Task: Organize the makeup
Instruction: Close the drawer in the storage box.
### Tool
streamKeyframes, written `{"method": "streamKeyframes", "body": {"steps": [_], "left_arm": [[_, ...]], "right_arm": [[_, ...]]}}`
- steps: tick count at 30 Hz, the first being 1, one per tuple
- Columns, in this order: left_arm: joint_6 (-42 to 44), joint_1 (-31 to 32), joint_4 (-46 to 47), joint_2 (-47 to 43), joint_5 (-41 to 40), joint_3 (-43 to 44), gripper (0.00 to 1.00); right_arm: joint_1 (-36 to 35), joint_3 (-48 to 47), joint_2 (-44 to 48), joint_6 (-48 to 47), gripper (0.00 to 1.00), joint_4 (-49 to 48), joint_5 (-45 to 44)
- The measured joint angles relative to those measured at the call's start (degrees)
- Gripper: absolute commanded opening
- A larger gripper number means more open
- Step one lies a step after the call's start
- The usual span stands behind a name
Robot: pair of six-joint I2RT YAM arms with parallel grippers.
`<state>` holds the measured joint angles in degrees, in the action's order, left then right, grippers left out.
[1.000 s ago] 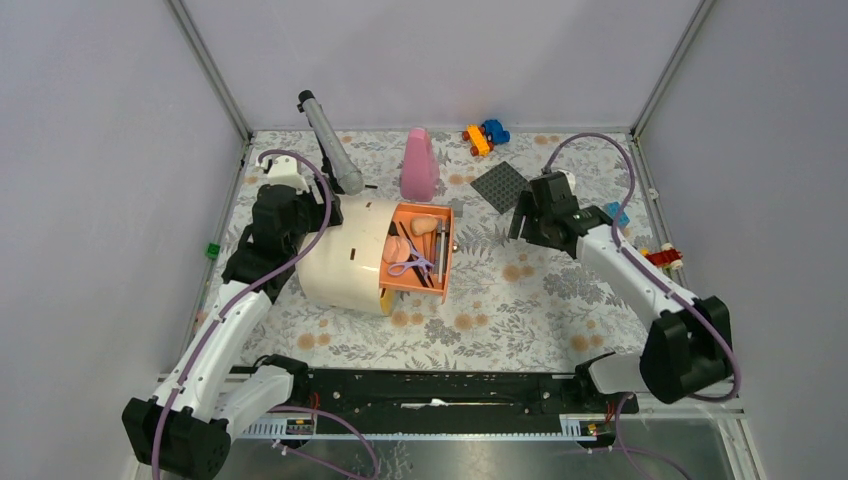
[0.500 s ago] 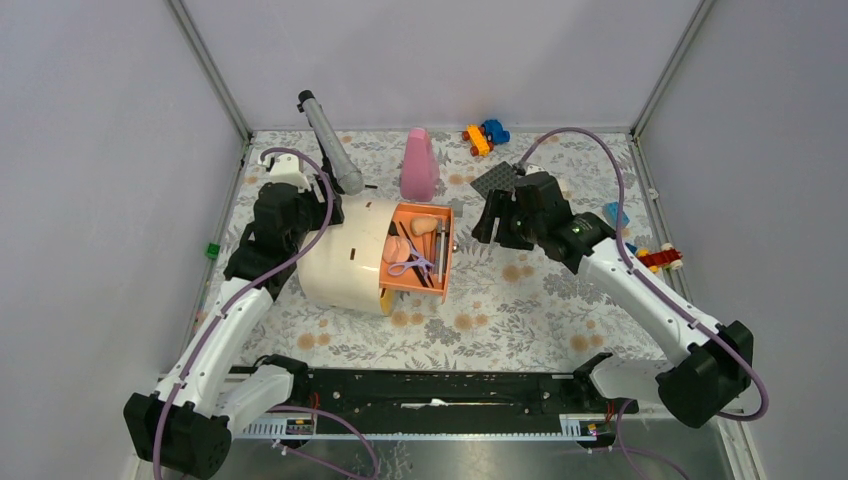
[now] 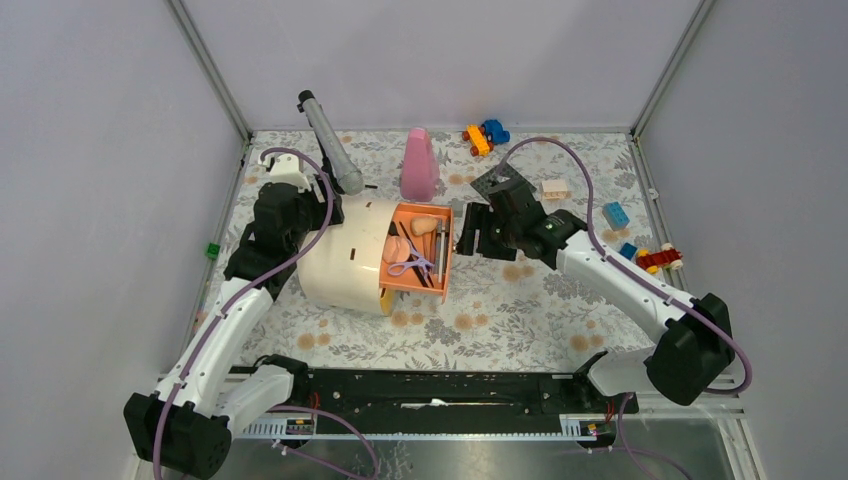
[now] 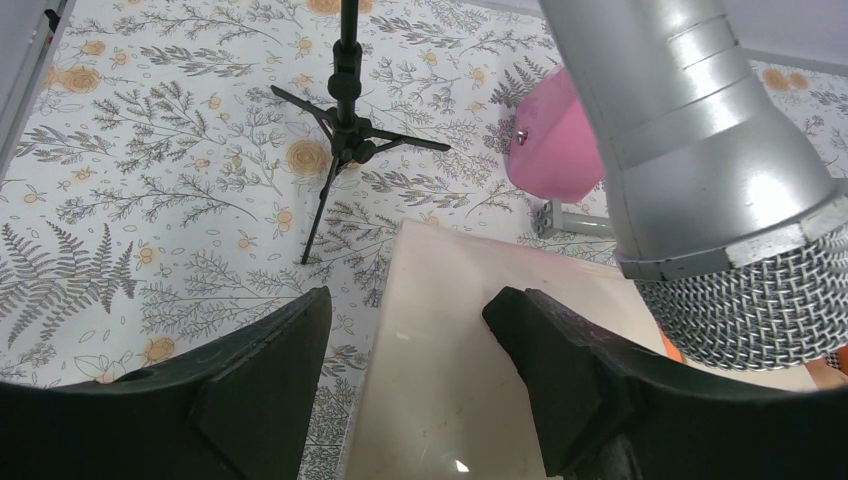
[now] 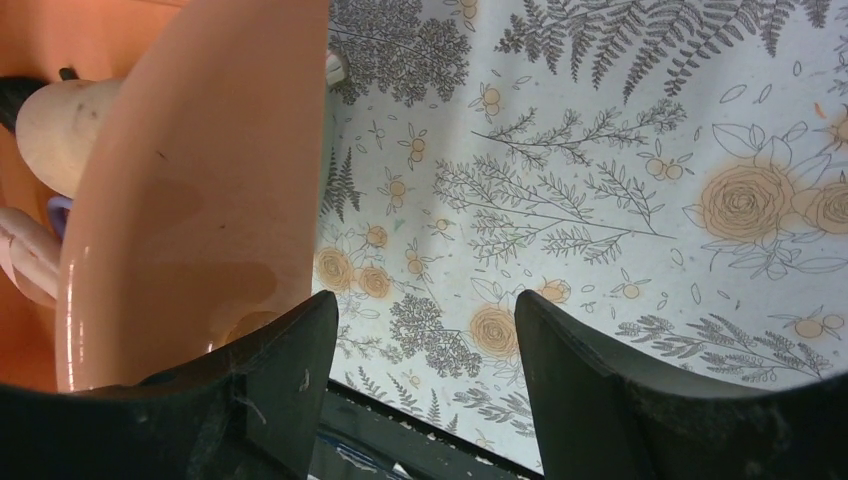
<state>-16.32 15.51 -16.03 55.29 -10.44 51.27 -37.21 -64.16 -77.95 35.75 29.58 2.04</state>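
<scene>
Right hand (image 3: 469,231) nearer glossy orange drawer (image 5: 200,200)

Looks like a robotics lab test cell rather than a home. Closed in by plain pale wall panels (image 3: 440,60) held in aluminium posts (image 3: 208,70), with a flower-printed tabletop (image 3: 520,300) inside. Fitted with a left arm (image 3: 225,330) and a right arm (image 3: 620,275) bolted by a black rail (image 3: 450,388), purple cables (image 3: 545,140), and a silver microphone (image 3: 330,150) on a small black tripod (image 4: 345,140).
</scene>
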Motion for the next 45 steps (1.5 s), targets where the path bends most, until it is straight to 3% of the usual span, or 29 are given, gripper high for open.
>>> {"method": "streamKeyframes", "body": {"steps": [18,45], "left_arm": [[0.0,0.0,-0.04,0.0,0.0,0.02,0.73],[0.0,-0.11,-0.04,0.02,0.09,0.02,0.73]], "right_arm": [[-0.42,0.28,-0.9,7.17,0.73,-12.13,10.99],[-10.29,-6.36,-11.56,10.23,0.74,-14.8,9.53]]}}
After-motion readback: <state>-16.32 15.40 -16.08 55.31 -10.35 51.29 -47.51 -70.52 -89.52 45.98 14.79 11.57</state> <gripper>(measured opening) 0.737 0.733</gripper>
